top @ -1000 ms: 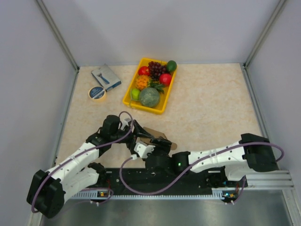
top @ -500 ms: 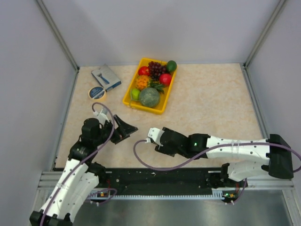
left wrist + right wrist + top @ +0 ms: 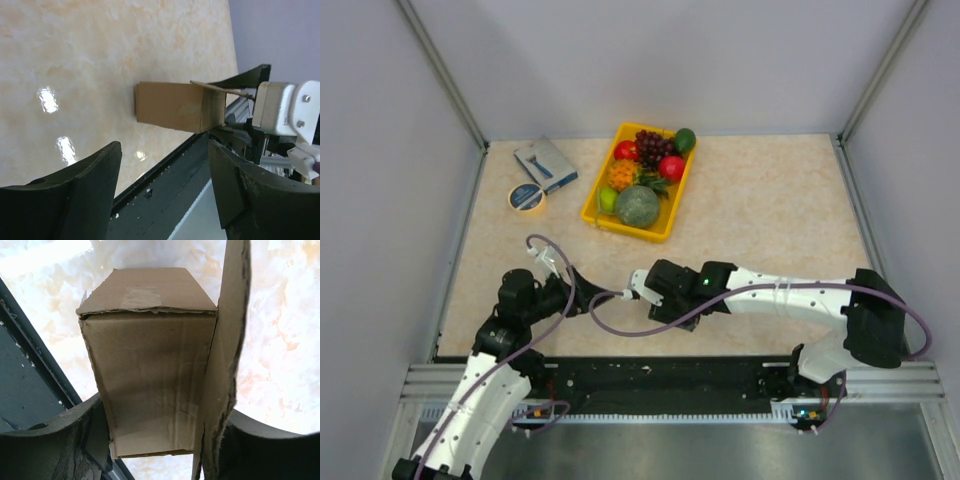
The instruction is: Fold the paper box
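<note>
Stretching pale and marbled between grey walls as the table (image 3: 770, 190), giving broad bare room on its right half and in the strip between the far items and the arms. Sitting at the far centre as a yellow tray (image 3: 625, 229) of fruit, well apart from both arms. Lying near the table's near edge as the paper box (image 3: 150, 380), partly folded into a brown sleeve, one flap standing upright along one side, one long side running just beside the black rail. Grasping that box as the right gripper (image 3: 167, 412), fingers pressing on either side. Hovering released as the left gripper (image 3: 165, 147), fingers spread wide, facing the box's end with bare table between. Resting at the far left as a blue-grey packet (image 3: 545, 163) and, just beside it, a tape roll (image 3: 527, 198).
</note>
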Robot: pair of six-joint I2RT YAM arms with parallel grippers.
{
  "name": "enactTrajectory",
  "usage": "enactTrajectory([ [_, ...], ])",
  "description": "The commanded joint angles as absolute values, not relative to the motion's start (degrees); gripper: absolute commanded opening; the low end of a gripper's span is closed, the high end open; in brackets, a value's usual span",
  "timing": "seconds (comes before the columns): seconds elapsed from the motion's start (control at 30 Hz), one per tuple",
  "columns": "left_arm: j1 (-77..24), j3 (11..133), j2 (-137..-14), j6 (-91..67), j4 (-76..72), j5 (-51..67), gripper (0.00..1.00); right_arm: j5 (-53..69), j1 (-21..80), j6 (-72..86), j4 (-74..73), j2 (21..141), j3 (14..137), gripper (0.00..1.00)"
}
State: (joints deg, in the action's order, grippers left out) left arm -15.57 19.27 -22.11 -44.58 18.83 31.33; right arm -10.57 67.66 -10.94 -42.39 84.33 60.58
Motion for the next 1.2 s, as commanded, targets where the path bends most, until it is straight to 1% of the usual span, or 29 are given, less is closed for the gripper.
enactTrajectory([
  [0.0, -15.82, 17.23, -26.27, -43.6, 6.86, 40.95, 0.74, -10.46, 66.97, -14.15, -45.7, 84.29, 63.02, 0.61],
  [0.03, -16.08, 16.62, -26.63, -43.42, 5.2, 41.13, 0.76, -10.28, 66.89, -14.5, -45.62, 84.37, 62.76, 0.64],
  [0.1, -16.7, 14.69, -27.25, -42.98, 2.83, 41.31, 0.79, -9.94, 66.71, -14.94, -43.96, 84.03, 61.62, 0.68],
  [0.13, -16.96, 13.81, -27.25, -42.98, 0.55, 41.4, 0.81, -9.15, 66.45, -15.12, -43.42, 83.94, 61.44, 0.71],
  [0.17, -17.31, 11.88, -27.42, -43.76, -2.08, 41.83, 0.86, -8.71, 65.92, -15.03, -42.98, 83.76, 61.09, 0.73],
  [0.27, -17.66, 8.1, -30.39, -46.92, -12.43, 45.51, 0.9, -7.65, 65.48, -14.68, -41.66, 83.15, 60.3, 0.78],
  [0.33, -17.84, 7.91, -33.2, -46.94, -14.49, 46.67, 0.9, -7.3, 65.48, -14.33, -40.61, 82.62, 59.86, 0.81],
  [0.43, -18.46, 10.09, -34.19, -43.95, -13.63, 46.5, 0.87, -7.21, 65.39, -13.19, -39.47, 81.13, 59.5, 0.85],
  [0.53, -21.0, 15.09, -34.19, -37.81, -7.05, 42.73, 0.86, -5.1, 65.13, -11.61, -38.41, 78.06, 59.5, 0.88],
  [0.57, -23.96, 16.6, -34.28, -33.88, -4.77, 40.71, 0.86, -4.75, 65.13, -10.56, -38.32, 77.18, 59.76, 0.88],
  [0.6, -25.91, 18.09, -34.45, -31.92, -0.31, 34.69, 0.86, -5.09, 65.04, -9.76, -38.23, 76.04, 59.94, 0.89],
  [0.63, -28.19, 20.63, -34.8, -30.16, 2.69, 31.32, 0.85, -5.01, 64.95, -9.06, -38.23, 75.16, 60.2, 0.9],
  [0.67, -32.74, 21.7, -34.98, -27.01, 4.73, 28.07, 0.85, -5.53, 64.95, -7.57, -38.23, 72.97, 60.64, 0.91],
  [0.7, -34.78, 22.49, -35.15, -25.94, 6.49, 22.03, 0.85, -6.49, 64.95, -6.25, -38.32, 71.99, 60.91, 0.91],
  [0.77, -38.39, 23.99, -35.94, -23.22, 7.12, 18.82, 0.8, -6.94, 64.51, -2.57, -39.45, 68.06, 61.61, 0.92],
  [0.8, -39.02, 24.52, -36.38, -22.33, 7.47, 17.85, 0.76, -8.16, 64.51, -0.55, -39.81, 66.55, 61.7, 0.94],
  [0.83, -39.55, 25.91, -37.95, -21.02, 8.6, 16.97, 0.71, -8.7, 64.34, 2.26, -40.34, 64.53, 61.61, 0.95],
  [0.9, -40.34, 28.03, -40.5, -16.8, 11.06, 15.74, 0.72, -7.38, 63.9, 9.64, -41.22, 58.75, 60.65, 0.94],
  [0.93, -40.52, 29.95, -43.65, -15.13, 12.64, 15.3, 0.75, -7.47, 63.72, 12.54, -41.66, 56.8, 60.04, 0.93],
  [0.97, -40.78, 30.84, -45.42, -13.9, 13.35, 15.03, 0.81, -6.95, 62.76, 18.05, -42.01, 54.95, 58.2, 0.93],
  [1.03, -41.57, 33.29, -50.77, -13.45, 13.1, 17.83, 0.85, -5.98, 61.79, 22.22, -42.97, 48.62, 56.0, 0.91],
  [1.07, -44.18, 34.44, -52.28, -12.06, 14.31, 15.06, 0.91, -5.72, 60.48, 25.63, -43.59, 46.69, 54.07, 0.9],
  [1.1, -46.12, 35.58, -53.34, -10.65, 15.02, 12.77, 0.91, -5.89, 60.03, 26.88, -44.38, 45.02, 53.18, 0.88],
  [1.13, -48.14, 37.07, -55.0, -9.33, 15.64, 10.22, 0.9, -6.5, 60.03, 28.11, -45.43, 42.39, 52.3, 0.84],
  [1.17, -51.04, 37.61, -55.63, -6.71, 15.99, 5.84, 0.88, -6.59, 60.03, 29.95, -45.61, 41.41, 50.21, 0.81],
])
